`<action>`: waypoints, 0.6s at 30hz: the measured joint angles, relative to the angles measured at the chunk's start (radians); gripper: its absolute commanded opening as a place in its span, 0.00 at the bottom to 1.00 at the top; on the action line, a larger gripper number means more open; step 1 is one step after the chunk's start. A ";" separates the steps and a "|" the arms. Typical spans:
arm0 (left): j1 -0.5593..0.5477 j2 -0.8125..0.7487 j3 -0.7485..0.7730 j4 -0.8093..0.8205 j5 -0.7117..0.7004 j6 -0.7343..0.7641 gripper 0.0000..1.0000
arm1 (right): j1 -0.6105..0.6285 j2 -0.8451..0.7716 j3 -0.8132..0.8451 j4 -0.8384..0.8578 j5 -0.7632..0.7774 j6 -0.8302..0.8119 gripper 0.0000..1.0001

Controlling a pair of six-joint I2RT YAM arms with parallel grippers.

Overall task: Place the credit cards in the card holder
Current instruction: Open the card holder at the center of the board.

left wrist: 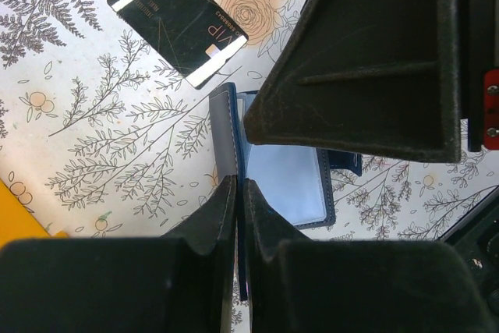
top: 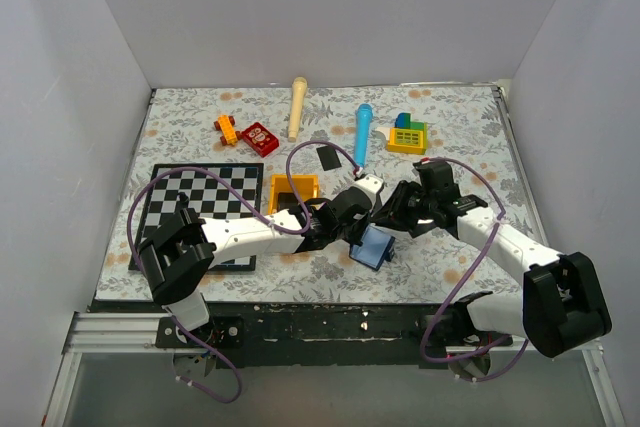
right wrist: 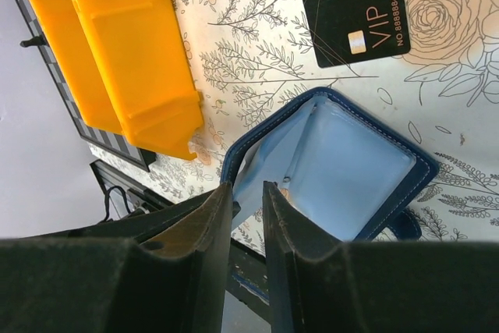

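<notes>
**both arms on the open wallet, one card lying beside it**

the wallet is held open above the front middle of the floral worktop, its pale-blue clear pocket facing up. the left fingers are nearly pressed together, pinching the navy cover flap, which stands on edge along one side of the pocket. the right fingers are also close together, and the near edge of the pale-blue inner leaf runs into the narrow gap between them. in the left wrist view the right arm's black head fills the upper right, covering part of the wallet.

one card, glossy black with "vip" and a small chip on it, lies flat on the worktop just beyond the wallet. it is near the wallet's corner but not touching it, outside any pocket. the pocket face that shows is plain pale blue; the parts under the fingers are hidden.

a yellow bin sits near the wallet, to its left and a little farther back, beside a chessboard. from above, the bin's floor looks dark; whether that is a card or shadow cannot be told.

along the far side lie an orange toy, a red tile, a beige stick, a blue tube and a block stack, well apart from the wallet.
</notes>
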 measured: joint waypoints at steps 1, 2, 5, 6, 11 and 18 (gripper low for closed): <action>0.000 0.000 0.000 0.001 0.000 0.000 0.00 | 0.000 0.000 0.000 -0.003 0.002 0.000 0.29; 0.000 0.000 -0.001 0.003 0.000 0.000 0.00 | 0.000 0.000 0.000 -0.004 0.002 0.000 0.29; 0.000 0.000 -0.008 0.010 0.000 -0.001 0.00 | 0.000 0.001 -0.002 -0.001 0.001 0.000 0.29; 0.000 0.000 -0.011 0.012 0.000 -0.002 0.00 | 0.000 0.002 -0.003 0.001 0.001 0.000 0.29; 0.000 0.000 -0.011 0.017 0.001 -0.004 0.00 | 0.001 0.012 -0.016 0.011 -0.003 0.004 0.29; 0.000 0.000 -0.012 0.019 0.002 -0.004 0.00 | 0.001 0.043 -0.017 0.030 -0.015 0.011 0.29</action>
